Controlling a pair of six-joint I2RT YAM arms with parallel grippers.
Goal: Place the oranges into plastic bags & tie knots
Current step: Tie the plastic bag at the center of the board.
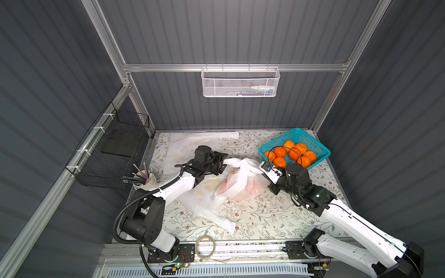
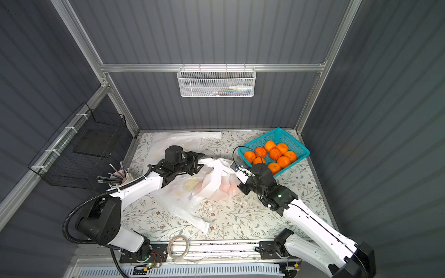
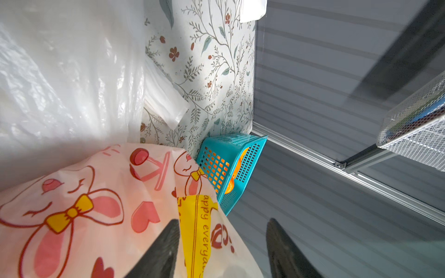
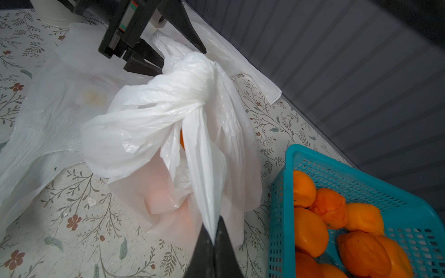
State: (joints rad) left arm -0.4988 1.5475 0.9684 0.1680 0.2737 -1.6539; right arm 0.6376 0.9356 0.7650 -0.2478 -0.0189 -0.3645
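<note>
Your right gripper (image 4: 213, 240) is pinched tight on one handle strip of the bag (image 4: 134, 134), just below the knot (image 4: 192, 96). Your left gripper (image 4: 183, 62) has its jaws apart around the other strip and may be touching it. The bag sits mid-table. Other oranges (image 1: 292, 154) lie in the teal basket (image 1: 313, 142) beside it.

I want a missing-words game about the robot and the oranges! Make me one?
1. The loose oranges sit in a teal ____.
2. The right gripper is ____ on a white strip of the plastic bag.
3. The jaws of the left gripper are ____, right beside the bag's top.
4. The bag's handles are tied into a ____.

Missing words: basket; shut; open; knot.
</note>
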